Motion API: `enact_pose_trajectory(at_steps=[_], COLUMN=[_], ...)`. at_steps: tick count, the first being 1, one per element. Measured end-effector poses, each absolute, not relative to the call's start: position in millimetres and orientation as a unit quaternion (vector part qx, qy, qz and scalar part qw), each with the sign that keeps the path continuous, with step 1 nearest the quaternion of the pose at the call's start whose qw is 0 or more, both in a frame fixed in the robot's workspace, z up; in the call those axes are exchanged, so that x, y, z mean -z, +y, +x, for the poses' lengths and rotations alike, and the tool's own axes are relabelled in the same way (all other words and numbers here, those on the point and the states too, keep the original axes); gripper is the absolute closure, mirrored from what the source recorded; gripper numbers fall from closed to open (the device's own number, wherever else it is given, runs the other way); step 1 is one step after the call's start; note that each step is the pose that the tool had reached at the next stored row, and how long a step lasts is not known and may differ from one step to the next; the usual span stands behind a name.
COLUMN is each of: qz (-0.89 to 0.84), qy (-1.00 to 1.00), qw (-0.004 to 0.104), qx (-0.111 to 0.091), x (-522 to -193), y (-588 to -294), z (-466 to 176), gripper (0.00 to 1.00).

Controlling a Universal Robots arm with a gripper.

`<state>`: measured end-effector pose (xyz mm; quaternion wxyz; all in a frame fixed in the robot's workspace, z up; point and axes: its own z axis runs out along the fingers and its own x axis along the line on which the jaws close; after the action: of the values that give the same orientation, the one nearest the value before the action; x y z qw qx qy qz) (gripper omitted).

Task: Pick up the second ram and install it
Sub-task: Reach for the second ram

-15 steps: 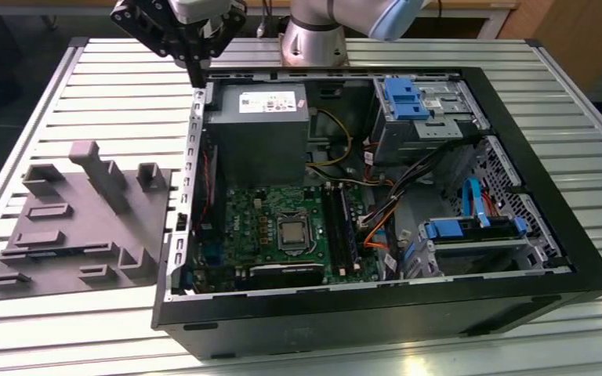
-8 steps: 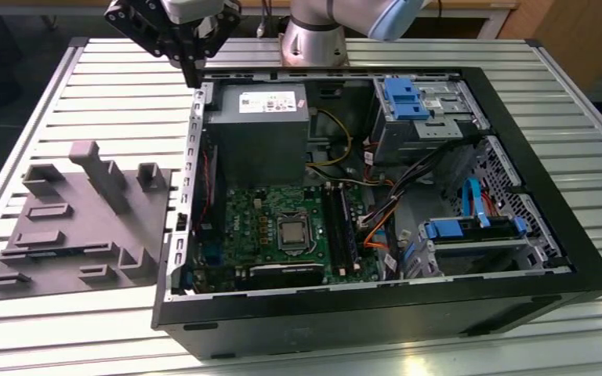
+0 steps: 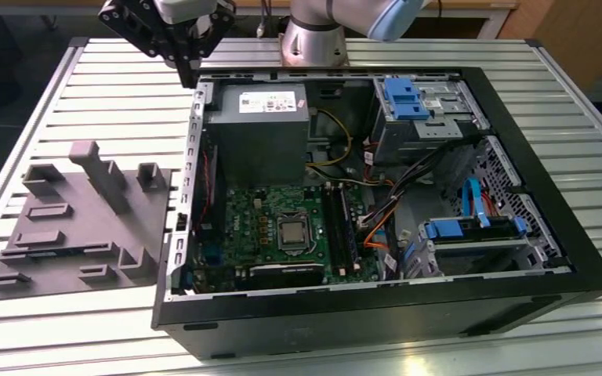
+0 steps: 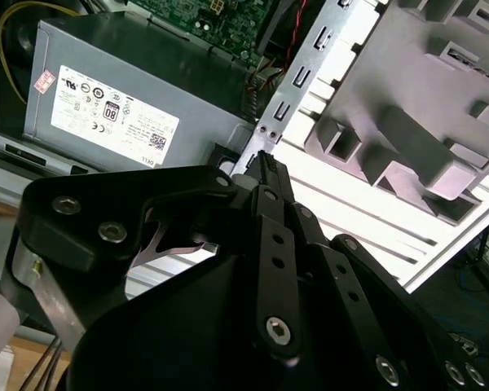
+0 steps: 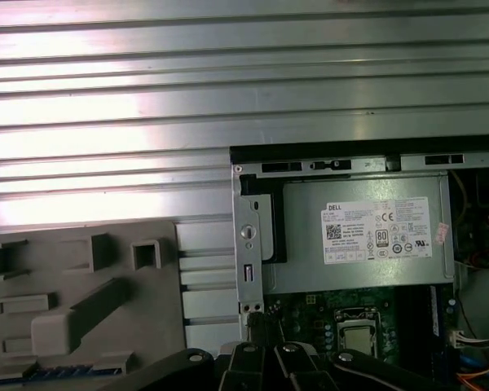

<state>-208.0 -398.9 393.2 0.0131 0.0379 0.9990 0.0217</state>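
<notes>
One claw point(image 3: 188, 77), fingertips together with nothing seen between them, hangs over the computer case's side wall point(image 3: 192, 157). Well apart lies the second ram point(image 3: 59, 252), apparently the dark strip in the grey fixture plate point(image 3: 81, 231) on the desk point(image 3: 92, 102). Risk: descending here would strike the wall's metal edge.

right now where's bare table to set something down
Bare slats of the ribbed metal table lie beyond the grey moulded fixture plate, at the exterior view's upper left. The strip between that plate and the open black computer case is narrow, with the black gripper by the case's far corner.
</notes>
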Motion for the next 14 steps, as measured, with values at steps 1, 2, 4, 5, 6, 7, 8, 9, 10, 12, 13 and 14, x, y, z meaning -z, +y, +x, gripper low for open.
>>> enact_pose_trajectory(at_steps=[1,2,4,5,6,7,8,9,10,12,13,14], qz=[0.038,0.038,0.038,0.038,0.038,0.038,0.038,0.038,0.038,0.038,0.038,0.038], qy=[0.999,0.999,0.999,0.999,0.999,0.999,0.999,0.999,0.999,0.999,0.999,0.999], qw=[0.013,0.013,0.013,0.013,0.013,0.013,0.013,0.013,0.013,0.013,0.013,0.013], qx=[-0.022,-0.022,-0.022,-0.022,-0.022,-0.022,-0.022,-0.022,-0.022,-0.022,-0.022,-0.022], x=[-393.2,-393.2,-393.2,-393.2,-393.2,-393.2,-393.2,-393.2,-393.2,-393.2,-393.2,-393.2], y=[-398.9,-399.0,-398.9,-398.9,-398.9,-398.9,-398.9,-398.9,-398.9,-398.9,-398.9,-398.9], z=[-208.7,-209.3,-210.6,-211.3,-211.9,-212.6,-213.3,-213.9,-214.4,-215.6,-216.0,-216.3], gripper=[0.89,0.89,0.89,0.89,0.89,0.89,0.89,0.89,0.89,0.89,0.89,0.89])
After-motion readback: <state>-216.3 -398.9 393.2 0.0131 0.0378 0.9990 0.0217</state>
